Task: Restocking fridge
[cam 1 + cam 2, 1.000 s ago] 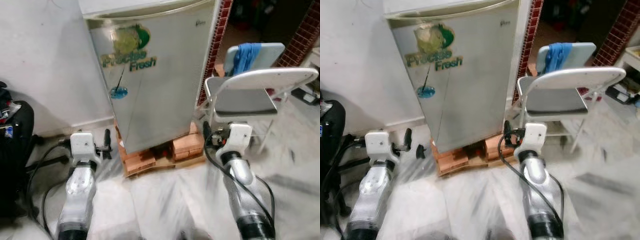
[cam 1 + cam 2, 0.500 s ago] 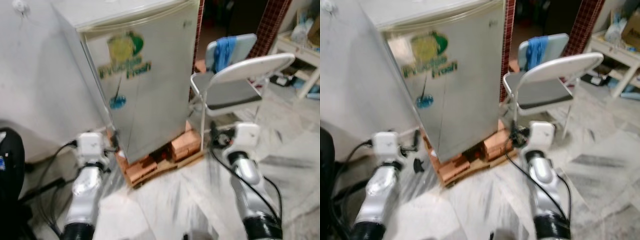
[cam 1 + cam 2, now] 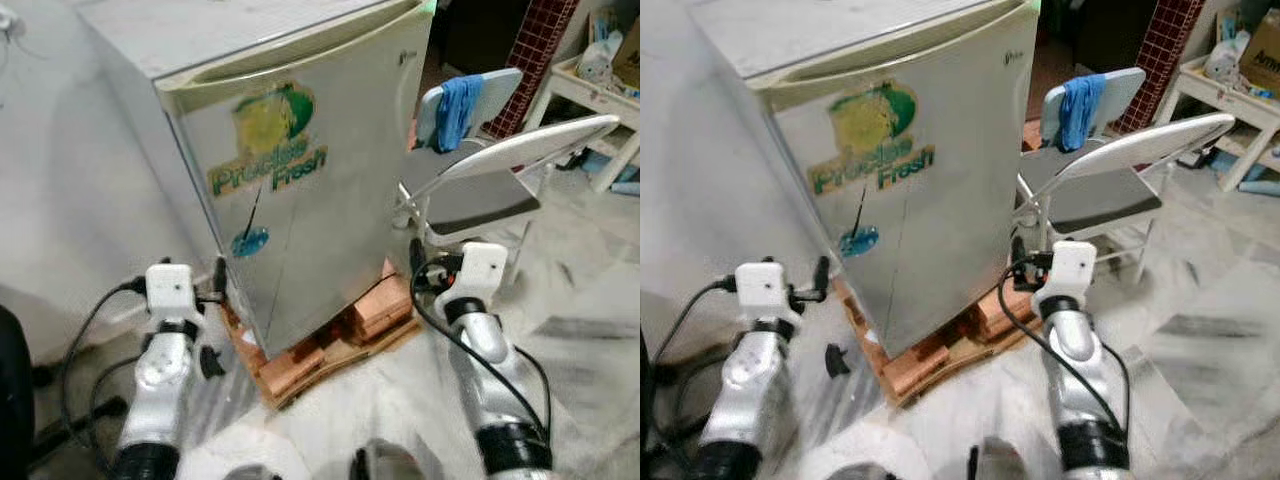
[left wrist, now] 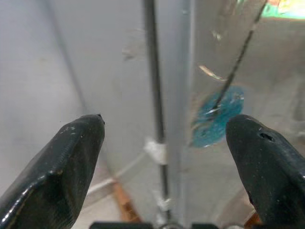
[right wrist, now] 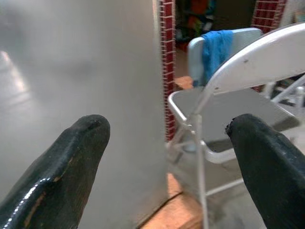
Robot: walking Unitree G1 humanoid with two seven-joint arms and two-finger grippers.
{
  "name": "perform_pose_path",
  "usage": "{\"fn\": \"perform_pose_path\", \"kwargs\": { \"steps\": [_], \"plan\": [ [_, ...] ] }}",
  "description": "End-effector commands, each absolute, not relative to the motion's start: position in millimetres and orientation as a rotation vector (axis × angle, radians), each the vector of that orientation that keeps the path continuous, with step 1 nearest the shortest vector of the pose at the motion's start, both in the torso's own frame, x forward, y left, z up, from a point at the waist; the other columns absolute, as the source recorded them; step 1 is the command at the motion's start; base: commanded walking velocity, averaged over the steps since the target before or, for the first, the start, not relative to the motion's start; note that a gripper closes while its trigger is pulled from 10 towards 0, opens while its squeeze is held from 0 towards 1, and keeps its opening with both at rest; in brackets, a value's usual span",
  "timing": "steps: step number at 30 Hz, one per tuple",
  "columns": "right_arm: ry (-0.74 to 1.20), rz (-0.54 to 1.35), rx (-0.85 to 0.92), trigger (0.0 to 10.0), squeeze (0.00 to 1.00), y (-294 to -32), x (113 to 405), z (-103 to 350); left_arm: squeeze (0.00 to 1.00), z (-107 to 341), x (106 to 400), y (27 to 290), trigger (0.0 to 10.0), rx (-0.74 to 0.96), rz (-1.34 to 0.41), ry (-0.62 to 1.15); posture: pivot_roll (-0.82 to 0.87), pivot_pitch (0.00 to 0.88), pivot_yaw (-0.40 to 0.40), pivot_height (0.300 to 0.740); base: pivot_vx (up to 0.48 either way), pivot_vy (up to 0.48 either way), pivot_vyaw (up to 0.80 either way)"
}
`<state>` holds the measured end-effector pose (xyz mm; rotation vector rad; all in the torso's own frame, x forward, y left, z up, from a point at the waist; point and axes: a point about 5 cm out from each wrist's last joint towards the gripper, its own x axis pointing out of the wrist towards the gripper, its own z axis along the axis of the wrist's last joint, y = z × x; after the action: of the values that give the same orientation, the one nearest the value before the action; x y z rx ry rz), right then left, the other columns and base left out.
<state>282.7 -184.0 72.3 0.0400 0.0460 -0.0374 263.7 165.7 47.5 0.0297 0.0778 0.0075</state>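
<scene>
1. Fridge [image 3: 300, 170]: a small silver one with its door shut, standing straight ahead of us on a low stack of bricks [image 3: 372, 308] and wood, hard against the pale wall [image 3: 70, 170]. A green "Fresh" sticker [image 3: 268, 150] sits on the door
2. Over the last second our view has swung and closed in; the fridge now looms larger and more centred, so we judge the approach nearly done and the door not yet touched
3. Our left gripper [image 4: 164, 157] has come up to the fridge's left front corner. Its fingers [image 4: 71, 162] are spread wide, holding nothing, straddling the door's edge seam and the blue mark [image 4: 217, 119] low on the door
4. Our right gripper [image 5: 167, 157] hangs near the fridge's right side, fingers likewise parted and empty, with the folding chair [image 3: 490, 190] just beyond
5. We judge the next step is finding the door's opening edge; no food to restock can be made out
6. The floor [image 3: 590, 330] is pale veined marble. Black cables [image 3: 85, 330] trail at our left
7. Right of the fridge, a blue cloth [image 3: 458, 105] hangs over a second chair, red brick pillars [image 3: 540, 45] frame a dark doorway, and a white shelf unit [image 3: 595, 85] stands at far right
</scene>
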Motion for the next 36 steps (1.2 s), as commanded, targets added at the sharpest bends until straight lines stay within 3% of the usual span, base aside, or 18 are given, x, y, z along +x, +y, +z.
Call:
{"fn": "perform_pose_path", "kwargs": {
  "steps": [1,8,14,27,36],
  "plan": [
    [0.030,-0.018,0.045,10.0,0.00,-176.9,284.6,75.5,0.00,45.1,259.1,179.4,10.0,0.051,0.047,0.092,-0.04,0.000,0.037,0.740,0.000,0.000,0.00],
    [0.040,-0.019,0.045,10.0,0.00,-176.6,284.3,74.5,0.00,41.8,255.5,181.5,10.0,0.039,0.048,0.115,-0.04,0.000,0.036,0.740,0.000,0.000,-0.46],
    [0.041,-0.017,0.046,10.0,0.00,-176.2,284.3,73.7,0.00,41.5,253.9,181.0,10.0,0.040,0.035,0.117,-0.04,0.000,0.036,0.740,0.000,0.351,-0.80],
    [0.038,-0.023,0.040,10.0,0.00,-177.1,284.1,73.2,0.00,41.6,251.7,179.3,10.0,0.040,0.025,0.116,-0.03,0.000,0.036,0.740,0.000,0.470,0.00],
    [0.034,-0.028,0.034,10.0,0.00,-177.4,284.7,74.1,0.00,42.9,254.8,174.8,10.0,0.018,-0.016,0.114,-0.04,0.000,0.035,0.740,0.000,0.088,-0.80]
  ]
}}
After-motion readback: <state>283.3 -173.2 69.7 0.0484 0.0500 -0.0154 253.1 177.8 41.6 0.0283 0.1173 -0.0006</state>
